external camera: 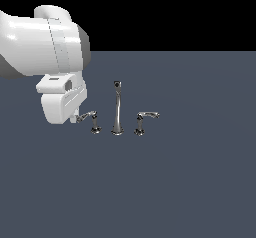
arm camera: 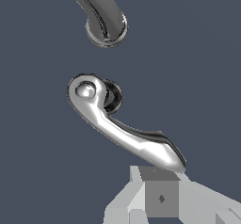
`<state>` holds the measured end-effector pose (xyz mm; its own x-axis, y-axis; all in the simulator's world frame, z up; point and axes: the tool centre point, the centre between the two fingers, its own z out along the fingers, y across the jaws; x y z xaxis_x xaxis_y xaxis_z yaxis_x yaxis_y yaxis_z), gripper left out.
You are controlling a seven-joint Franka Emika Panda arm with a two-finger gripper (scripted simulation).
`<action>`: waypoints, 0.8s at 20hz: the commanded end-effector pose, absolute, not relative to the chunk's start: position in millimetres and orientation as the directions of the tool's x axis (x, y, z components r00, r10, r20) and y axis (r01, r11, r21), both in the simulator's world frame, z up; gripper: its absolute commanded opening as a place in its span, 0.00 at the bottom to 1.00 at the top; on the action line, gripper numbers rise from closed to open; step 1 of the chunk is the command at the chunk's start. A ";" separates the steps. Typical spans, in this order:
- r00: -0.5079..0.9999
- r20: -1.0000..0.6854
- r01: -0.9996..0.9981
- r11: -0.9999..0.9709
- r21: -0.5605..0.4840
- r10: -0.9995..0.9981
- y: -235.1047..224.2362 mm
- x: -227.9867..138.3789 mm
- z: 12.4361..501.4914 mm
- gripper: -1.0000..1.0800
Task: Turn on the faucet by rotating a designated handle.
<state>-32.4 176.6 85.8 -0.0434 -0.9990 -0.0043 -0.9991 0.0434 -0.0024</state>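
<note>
I am seeing the hand (external camera: 76,118) touching the handle (external camera: 90,117) lever's end | spout (external camera: 117,107) standing beyond it | finger (arm camera: 160,197) spacing: I cannot tell | counter (external camera: 190,182) lying underneath

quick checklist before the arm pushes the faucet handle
1. Gripper lined up at the handle on the exterior view's left: ok; in the wrist view the lever tip lies right by the fingers.
2. Fingers touching the lever: cannot tell, no clear gap or contact shows.
3. Jaws open or shut: cannot tell.
4. Spout clear of the gripper: ok, it stands upright on the handle's far side.
5. Other handle out of the way: ok, it stands beyond the spout, on the exterior view's right.
</note>
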 end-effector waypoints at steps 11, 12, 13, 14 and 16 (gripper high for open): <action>-0.064 -0.001 -0.998 0.064 -0.001 -0.998 138.4 -52.8 85.8 0.00; -0.069 -0.001 -0.998 0.069 0.000 -0.998 134.7 -54.9 85.9 0.00; -0.074 0.000 -0.997 0.074 0.000 -0.997 131.0 -57.2 85.9 0.00; -0.078 0.000 -0.997 0.078 0.000 -0.997 127.7 -59.1 85.9 0.00; -0.037 -0.010 -0.999 0.037 -0.001 -0.999 151.8 -61.4 85.8 0.00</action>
<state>-61.4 151.8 85.8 -0.0368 -0.9993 -0.0102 -0.9993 0.0368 -0.0010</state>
